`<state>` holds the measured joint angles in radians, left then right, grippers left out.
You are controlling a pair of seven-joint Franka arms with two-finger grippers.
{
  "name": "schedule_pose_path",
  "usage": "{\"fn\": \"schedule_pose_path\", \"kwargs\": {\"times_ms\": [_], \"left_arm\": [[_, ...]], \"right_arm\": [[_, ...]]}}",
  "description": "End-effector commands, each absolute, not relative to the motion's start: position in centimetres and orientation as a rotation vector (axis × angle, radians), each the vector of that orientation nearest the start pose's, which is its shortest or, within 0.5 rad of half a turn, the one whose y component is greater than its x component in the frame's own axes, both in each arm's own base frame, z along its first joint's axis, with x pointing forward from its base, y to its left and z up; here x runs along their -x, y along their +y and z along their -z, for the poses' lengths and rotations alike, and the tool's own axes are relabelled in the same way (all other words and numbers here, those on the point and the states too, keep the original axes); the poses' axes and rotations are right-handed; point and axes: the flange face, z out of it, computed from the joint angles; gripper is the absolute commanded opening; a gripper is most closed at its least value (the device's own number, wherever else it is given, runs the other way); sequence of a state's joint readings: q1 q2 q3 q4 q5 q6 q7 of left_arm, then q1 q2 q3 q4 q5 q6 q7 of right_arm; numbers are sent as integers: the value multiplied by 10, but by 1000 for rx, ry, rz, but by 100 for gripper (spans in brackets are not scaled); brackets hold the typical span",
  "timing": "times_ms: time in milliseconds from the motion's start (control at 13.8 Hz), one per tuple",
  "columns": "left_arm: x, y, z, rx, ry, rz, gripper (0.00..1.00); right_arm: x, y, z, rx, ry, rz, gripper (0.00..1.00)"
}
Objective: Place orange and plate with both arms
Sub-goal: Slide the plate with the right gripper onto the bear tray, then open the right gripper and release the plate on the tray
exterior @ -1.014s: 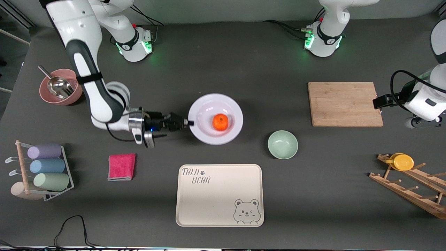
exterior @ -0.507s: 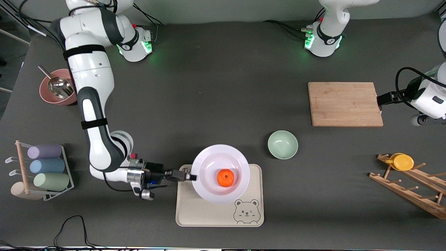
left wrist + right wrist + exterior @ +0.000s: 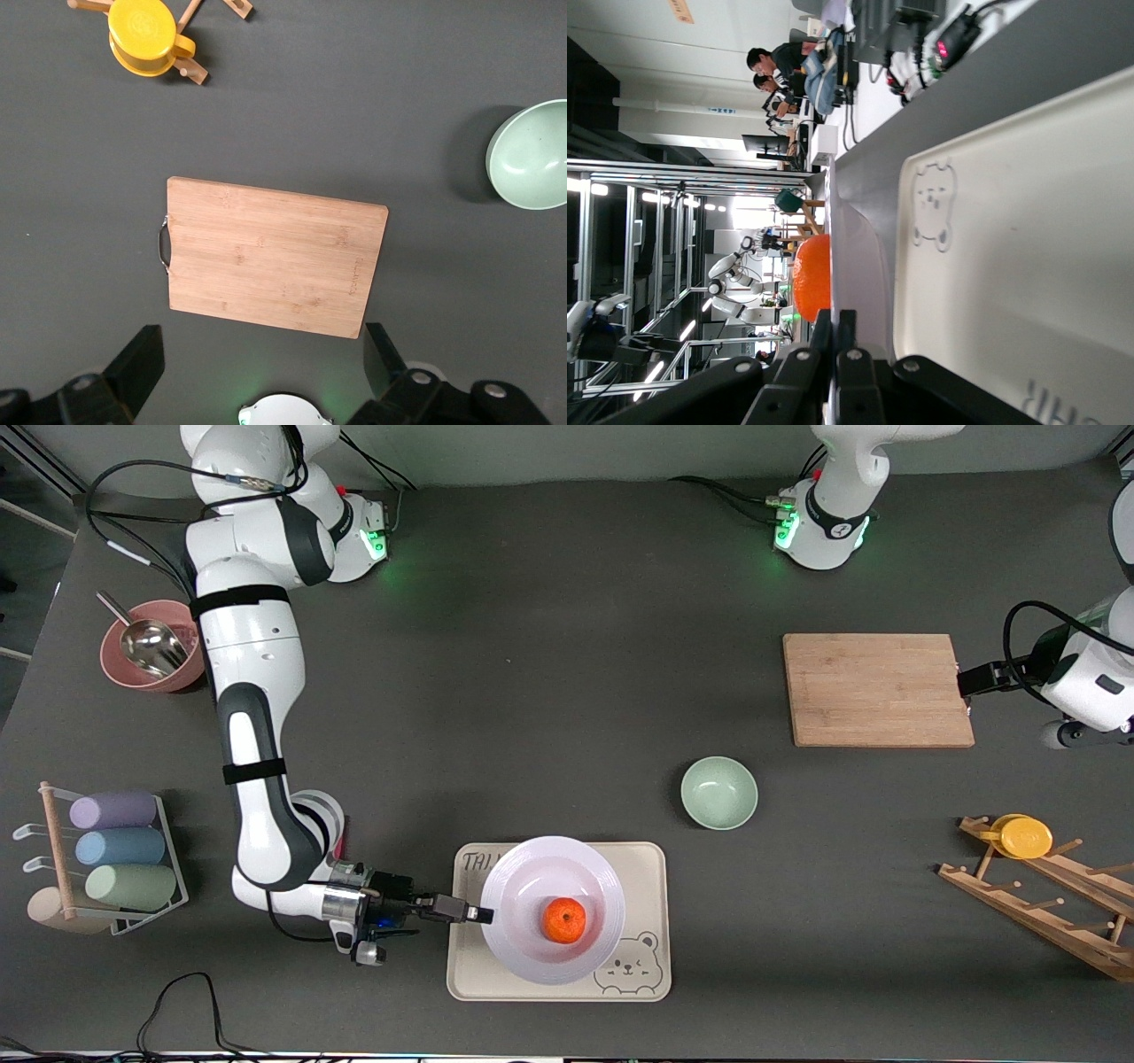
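Two things flank the cream bear tray (image 3: 638,859): a mint-green bowl (image 3: 718,793) and a wooden rack (image 3: 1054,908). Right gripper (image 3: 483,914), clenched on the plate (image 3: 523,957) rim, holds it over the tray, orange (image 3: 564,919) inside; since a second ago, it came from mid-table. Left gripper (image 3: 261,372) waits released above the cutting board (image 3: 877,689).

A wooden board (image 3: 276,262) lies below the open left gripper (image 3: 264,363), with a yellow cup (image 3: 146,37) and green bowl (image 3: 532,154) nearby.

Grey table (image 3: 567,602): tray (image 3: 651,965), green bowl (image 3: 718,793), chopping board (image 3: 877,689), racks.
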<state>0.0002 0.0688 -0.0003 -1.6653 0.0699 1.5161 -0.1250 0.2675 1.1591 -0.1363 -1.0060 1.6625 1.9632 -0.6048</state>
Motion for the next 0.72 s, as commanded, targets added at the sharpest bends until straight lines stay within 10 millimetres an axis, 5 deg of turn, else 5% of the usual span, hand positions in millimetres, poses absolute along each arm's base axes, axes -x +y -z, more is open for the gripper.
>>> {"fn": "schedule_pose_path", "kwargs": {"times_ms": [0, 434, 507, 652], "left_arm": [[-559, 9, -544, 3036, -172, -316, 100], [-559, 8, -543, 3029, -170, -329, 100], [-558, 8, -544, 3028, -168, -334, 100], [-557, 9, -547, 3030, -166, -327, 100]], "right_arm": [[-766, 210, -148, 1853, 121, 158, 0], [-757, 204, -108, 1900, 189, 143, 2], [-756, 205, -106, 1904, 186, 139, 21], [-753, 203, -100, 1911, 195, 128, 36]]}}
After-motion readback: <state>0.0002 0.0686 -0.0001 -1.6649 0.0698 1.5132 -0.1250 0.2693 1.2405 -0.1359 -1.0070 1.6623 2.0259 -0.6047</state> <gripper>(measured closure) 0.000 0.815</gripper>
